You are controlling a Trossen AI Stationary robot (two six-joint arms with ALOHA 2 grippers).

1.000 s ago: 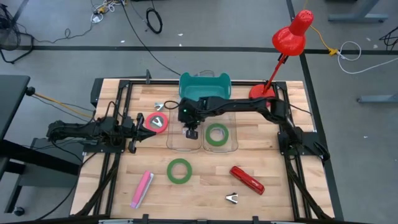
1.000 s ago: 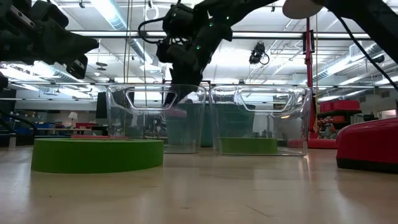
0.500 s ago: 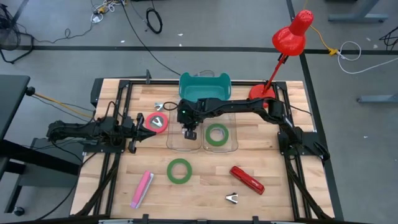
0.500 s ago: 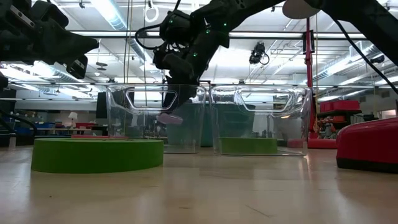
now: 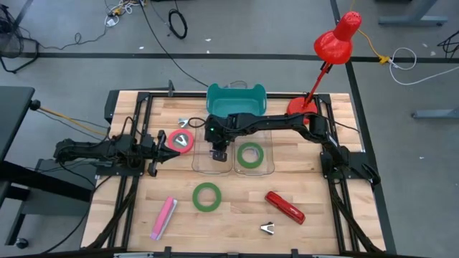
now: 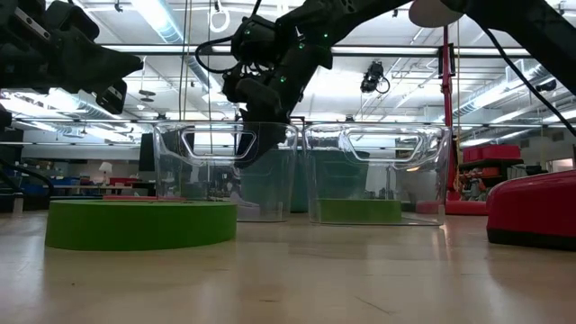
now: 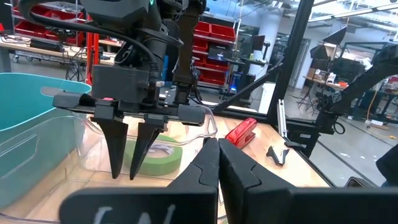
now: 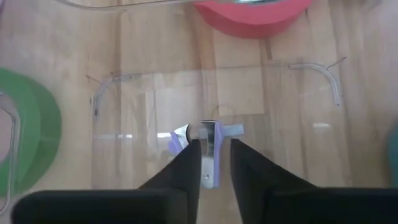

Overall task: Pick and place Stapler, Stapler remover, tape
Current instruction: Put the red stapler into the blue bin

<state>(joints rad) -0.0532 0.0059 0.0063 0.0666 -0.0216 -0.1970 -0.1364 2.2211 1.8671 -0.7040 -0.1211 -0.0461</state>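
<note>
My right gripper [image 5: 219, 152] hangs open over the left clear bin [image 5: 212, 166], fingers pointing down; it also shows in the left wrist view [image 7: 127, 168]. A purple and silver staple remover [image 8: 208, 140] lies on the bin floor right below it. One green tape roll [image 5: 249, 154] lies in the right clear bin and another [image 5: 206, 196] lies flat on the table. The red-pink roll [image 5: 181, 140] lies just ahead of my left gripper [image 5: 163, 149], which is shut and empty. A red stapler [image 5: 285, 206] lies at the front right.
A pink stapler [image 5: 163, 217] lies at the front left and a dark staple remover [image 5: 267, 228] near the front edge. A teal bin [image 5: 237, 100] stands behind the clear bins. A red desk lamp [image 5: 333, 43] stands at the back right.
The purple staple remover hung in my right gripper's fingertips inside the left clear bin, then tipped and dropped out of them to the bin floor. My right gripper has let it go and stays over that bin.
</note>
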